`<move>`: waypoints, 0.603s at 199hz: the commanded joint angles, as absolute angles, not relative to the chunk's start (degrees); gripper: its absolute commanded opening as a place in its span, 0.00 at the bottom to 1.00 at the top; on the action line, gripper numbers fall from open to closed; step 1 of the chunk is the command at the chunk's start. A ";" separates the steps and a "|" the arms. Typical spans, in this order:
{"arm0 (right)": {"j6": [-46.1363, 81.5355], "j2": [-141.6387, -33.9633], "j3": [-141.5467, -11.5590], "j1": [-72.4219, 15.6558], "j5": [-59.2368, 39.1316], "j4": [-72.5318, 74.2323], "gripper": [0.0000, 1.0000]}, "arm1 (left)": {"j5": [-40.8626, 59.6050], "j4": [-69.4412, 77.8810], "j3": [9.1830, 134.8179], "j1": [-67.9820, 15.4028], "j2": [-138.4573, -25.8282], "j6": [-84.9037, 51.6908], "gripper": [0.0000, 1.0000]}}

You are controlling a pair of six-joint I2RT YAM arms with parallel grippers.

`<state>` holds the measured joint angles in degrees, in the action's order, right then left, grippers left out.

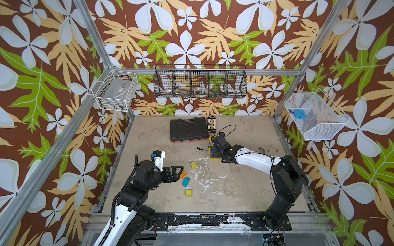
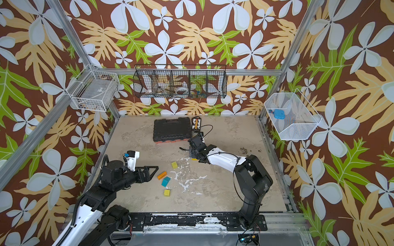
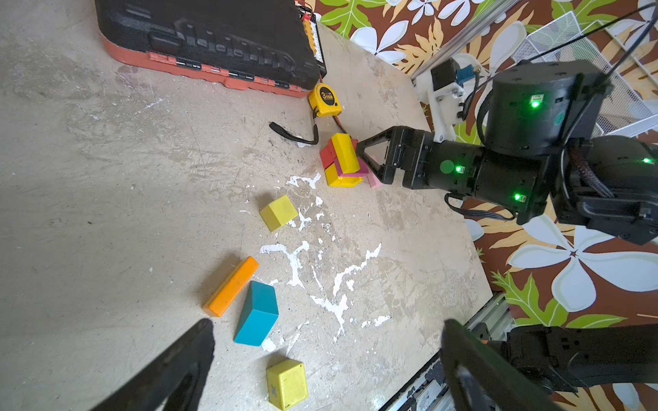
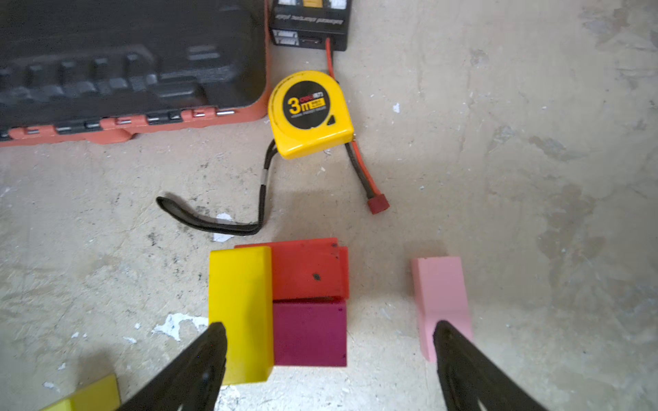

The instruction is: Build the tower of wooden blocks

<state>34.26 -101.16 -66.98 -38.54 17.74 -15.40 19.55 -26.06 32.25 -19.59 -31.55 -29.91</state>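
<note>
Plainly, the right gripper (image 4: 329, 331) stood spread wide at the tower (image 3: 343, 160), with the stack's top between its fingers. One finger was in front of the yellow bar (image 4: 240, 313) and the other in front of a pink block (image 4: 439, 295). That pink block sat on the table (image 1: 234, 191) just beside the stack but apart from it. Whether either finger touched a block could not be told.

The tower was small. It had yellow pieces at the bottom, a magenta block (image 4: 309, 332) and red pieces (image 4: 306, 270) above them, and the yellow bar on top. It stood near the yellow tape measure (image 4: 309, 114), in front of the black tool case (image 4: 124, 64).

The left gripper (image 3: 327, 323) was also wide open and empty, over the loose blocks well apart from the tower. There an orange bar (image 3: 231, 286) lay just beside a teal block (image 3: 256, 313). A yellow cube (image 3: 278, 212) sat on the side toward the tower, and another yellow block (image 3: 287, 384) on the near side.
</note>
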 commanded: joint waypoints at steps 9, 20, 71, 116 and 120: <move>33.38 -102.97 -68.77 -38.55 15.66 -14.22 0.88 | 19.78 -24.60 32.17 -19.67 -31.52 -29.45 1.00; 33.31 -103.68 -69.18 -38.58 15.42 -14.26 0.88 | 19.79 -24.61 32.17 -19.60 -31.52 -29.45 1.00; 32.87 -105.48 -70.84 -38.56 14.94 -15.06 0.85 | 19.78 -24.60 32.12 -19.61 -31.67 -29.45 1.00; 33.08 -105.63 -70.83 -38.58 15.93 -15.42 0.82 | 19.78 -24.60 32.17 -19.61 -31.65 -29.46 1.00; 33.20 -105.67 -70.84 -38.52 15.95 -15.49 0.81 | 19.78 -24.61 32.17 -19.66 -31.66 -29.44 1.00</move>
<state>32.97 -105.23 -70.50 -38.54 15.03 -14.87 19.55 -26.06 32.25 -19.59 -31.73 -29.91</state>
